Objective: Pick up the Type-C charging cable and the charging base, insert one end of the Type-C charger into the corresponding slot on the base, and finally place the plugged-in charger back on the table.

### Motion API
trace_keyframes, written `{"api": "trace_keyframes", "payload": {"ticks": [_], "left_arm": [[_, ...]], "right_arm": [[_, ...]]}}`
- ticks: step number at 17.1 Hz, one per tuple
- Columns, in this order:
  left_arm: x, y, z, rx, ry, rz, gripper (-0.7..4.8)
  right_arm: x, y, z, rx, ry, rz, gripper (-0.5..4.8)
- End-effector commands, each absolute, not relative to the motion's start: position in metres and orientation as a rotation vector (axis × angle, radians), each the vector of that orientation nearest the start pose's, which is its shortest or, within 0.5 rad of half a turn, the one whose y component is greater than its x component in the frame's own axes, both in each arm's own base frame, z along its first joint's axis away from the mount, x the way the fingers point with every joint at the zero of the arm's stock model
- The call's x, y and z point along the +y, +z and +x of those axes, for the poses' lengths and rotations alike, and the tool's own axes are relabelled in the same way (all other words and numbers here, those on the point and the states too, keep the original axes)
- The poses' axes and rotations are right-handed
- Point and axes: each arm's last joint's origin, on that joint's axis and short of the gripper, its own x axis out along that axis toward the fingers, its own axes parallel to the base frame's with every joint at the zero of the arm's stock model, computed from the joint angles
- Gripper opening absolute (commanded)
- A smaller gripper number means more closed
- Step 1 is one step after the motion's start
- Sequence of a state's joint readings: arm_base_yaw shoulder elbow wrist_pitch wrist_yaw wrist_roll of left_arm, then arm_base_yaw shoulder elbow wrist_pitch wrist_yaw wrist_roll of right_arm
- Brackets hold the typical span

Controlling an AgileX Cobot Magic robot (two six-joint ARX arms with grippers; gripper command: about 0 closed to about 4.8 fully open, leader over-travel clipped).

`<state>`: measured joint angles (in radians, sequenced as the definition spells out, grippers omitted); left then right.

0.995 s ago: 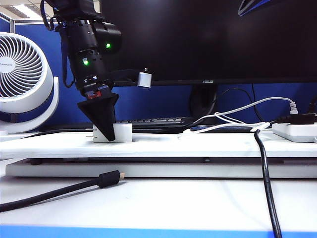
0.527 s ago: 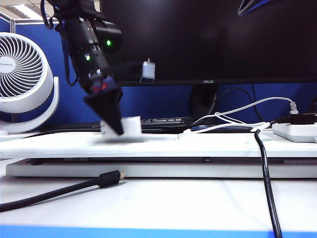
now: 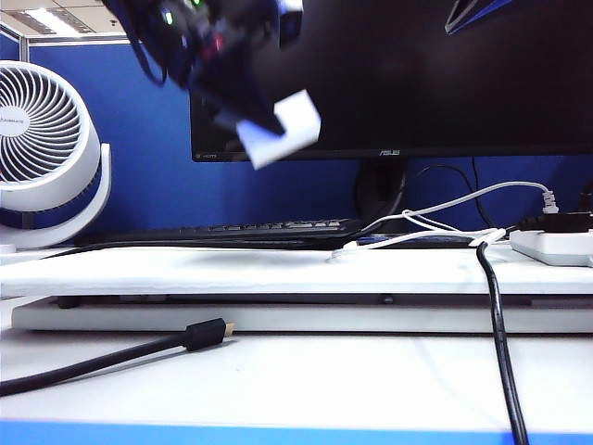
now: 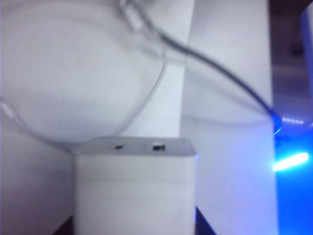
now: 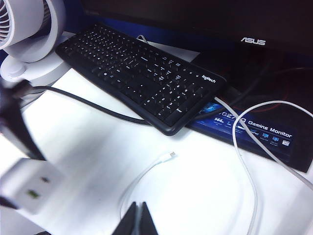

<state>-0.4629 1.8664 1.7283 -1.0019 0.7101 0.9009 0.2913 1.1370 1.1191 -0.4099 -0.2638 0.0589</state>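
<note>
My left gripper [image 3: 252,113] is shut on the charging base [image 3: 281,130], a small white block held tilted high above the raised white board of the table [image 3: 278,271]. In the left wrist view the charging base [image 4: 134,186] fills the space between my left gripper [image 4: 134,226] jaws, its port face in sight. The Type-C charging cable [image 5: 146,172] lies curved on the table, its small plug near the keyboard. My right gripper [image 5: 139,211] hovers shut over the table close to the cable's curve. In that view the lifted charging base [image 5: 29,190] appears blurred.
A black keyboard [image 5: 142,73] and a monitor [image 3: 417,74] stand behind the board. A white fan [image 3: 46,148] is at the left and a power strip [image 3: 556,246] at the right. A thick black cable with a gold tip [image 3: 199,334] lies in front.
My left gripper has lifted the charging base off the board, carrying it up and to the right while turning it. The right gripper has stayed still.
</note>
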Motion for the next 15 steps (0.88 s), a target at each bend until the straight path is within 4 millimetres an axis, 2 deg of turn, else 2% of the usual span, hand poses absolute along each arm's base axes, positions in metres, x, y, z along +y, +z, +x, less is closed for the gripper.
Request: {"api": "trace_keyframes", "payload": {"ticks": [1, 2, 5, 6, 7, 9, 10, 13, 15], "left_arm": [[-0.184, 0.328, 0.324, 0.507, -1.519, 0.518, 2.22], [-0.183, 0.334, 0.321, 0.485, -1.527, 0.512, 2.21], [-0.17, 0.373, 0.294, 0.352, -1.519, 0.533, 2.1], [-0.165, 0.385, 0.285, 0.319, -1.492, 0.558, 2.09], [-0.162, 0.392, 0.281, 0.313, -1.429, 0.6, 2.09], [-0.158, 0.4, 0.278, 0.309, -1.327, 0.662, 2.09], [-0.155, 0.408, 0.275, 0.285, -1.266, 0.698, 2.09], [-0.15, 0.424, 0.266, 0.205, -1.219, 0.689, 2.09], [-0.148, 0.431, 0.262, 0.168, -1.204, 0.696, 2.09]], "right_arm": [[0.077, 0.362, 0.23, 0.432, 0.537, 0.053, -0.01], [0.077, 0.362, 0.231, 0.436, 0.538, 0.054, -0.01], [0.08, 0.352, 0.24, 0.499, 0.529, 0.092, -0.01], [0.082, 0.347, 0.247, 0.534, 0.503, 0.184, -0.01], [0.085, 0.341, 0.255, 0.602, 0.458, 0.361, -0.01], [0.089, 0.336, 0.266, 0.675, 0.455, 0.51, -0.01], [0.094, 0.331, 0.279, 0.704, 0.473, 0.583, -0.01], [0.115, 0.317, 0.31, 0.738, 0.481, 0.746, -0.01], [0.121, 0.309, 0.323, 0.749, 0.448, 0.782, -0.01]]}}
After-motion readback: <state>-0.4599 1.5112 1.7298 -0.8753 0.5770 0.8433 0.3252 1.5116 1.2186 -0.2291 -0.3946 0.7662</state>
